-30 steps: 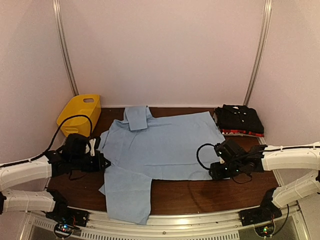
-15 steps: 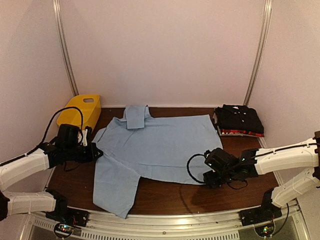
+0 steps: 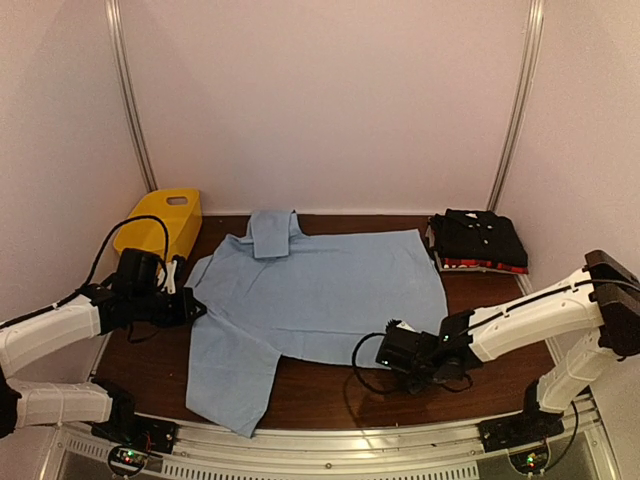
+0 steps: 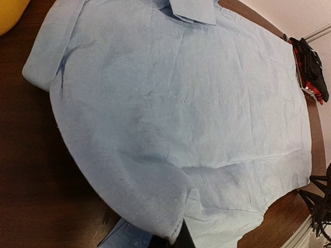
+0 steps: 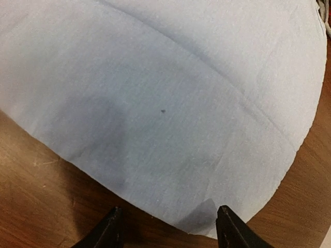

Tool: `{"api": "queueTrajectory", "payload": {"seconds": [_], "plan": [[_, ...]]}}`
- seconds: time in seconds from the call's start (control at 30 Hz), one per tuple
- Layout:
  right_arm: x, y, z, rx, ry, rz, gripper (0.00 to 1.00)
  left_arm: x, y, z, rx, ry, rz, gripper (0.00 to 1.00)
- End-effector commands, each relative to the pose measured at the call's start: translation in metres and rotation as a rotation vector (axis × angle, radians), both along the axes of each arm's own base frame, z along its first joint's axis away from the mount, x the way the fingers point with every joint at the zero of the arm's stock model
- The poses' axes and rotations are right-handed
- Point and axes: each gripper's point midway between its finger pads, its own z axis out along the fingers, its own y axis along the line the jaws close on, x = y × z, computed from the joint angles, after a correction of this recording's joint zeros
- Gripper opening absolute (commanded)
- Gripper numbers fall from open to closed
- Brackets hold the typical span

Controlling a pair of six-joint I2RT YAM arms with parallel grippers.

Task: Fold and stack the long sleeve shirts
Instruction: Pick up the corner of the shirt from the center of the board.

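Shifted left along the hem [image 5: 134, 191] of the light blue shirt [image 3: 320, 290], which is spread mid-tabletop, the right gripper [image 5: 169, 217] is held with fingers apart. The left gripper [image 3: 185, 305] is clamped on its shoulder edge. The hem is best pinched deeply.

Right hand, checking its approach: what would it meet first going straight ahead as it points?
Probably the light blue shirt's near hem, just ahead of the open right hand; its height is unclear.

The left gripper [image 3: 188, 308], clamped on the shoulder of the light blue shirt [image 3: 320, 290], now sits farther left and back than a second ago. The shirt lies farther left with it, sleeve included. The right gripper [image 3: 388, 352], jaws apart, is now further left along the near hem.
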Motion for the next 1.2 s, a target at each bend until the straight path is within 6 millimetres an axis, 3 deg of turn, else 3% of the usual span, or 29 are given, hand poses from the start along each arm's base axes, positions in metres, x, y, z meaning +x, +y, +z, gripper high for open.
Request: {"api": "queueTrajectory", "payload": {"seconds": [0.0, 0.3, 0.5, 0.97, 1.17], "plan": [[0.005, -0.023, -0.003, -0.167, -0.06, -0.056, 0.6, 0.008, -0.004, 0.013, -0.02, -0.049, -0.02, 0.0], [0.001, -0.045, -0.012, -0.312, -0.074, -0.098, 0.54, 0.008, -0.005, 0.013, -0.024, -0.048, -0.023, 0.0], [-0.001, -0.052, -0.01, -0.313, -0.081, -0.136, 0.48, 0.008, -0.005, 0.013, -0.025, -0.05, -0.025, 0.0], [0.012, -0.042, 0.002, -0.285, -0.128, -0.14, 0.05, 0.004, -0.007, 0.013, -0.047, -0.047, -0.031, 0.0], [0.014, -0.038, 0.016, -0.258, -0.145, -0.143, 0.0, 0.003, -0.009, 0.01, -0.058, -0.039, -0.038, 0.0]]}}
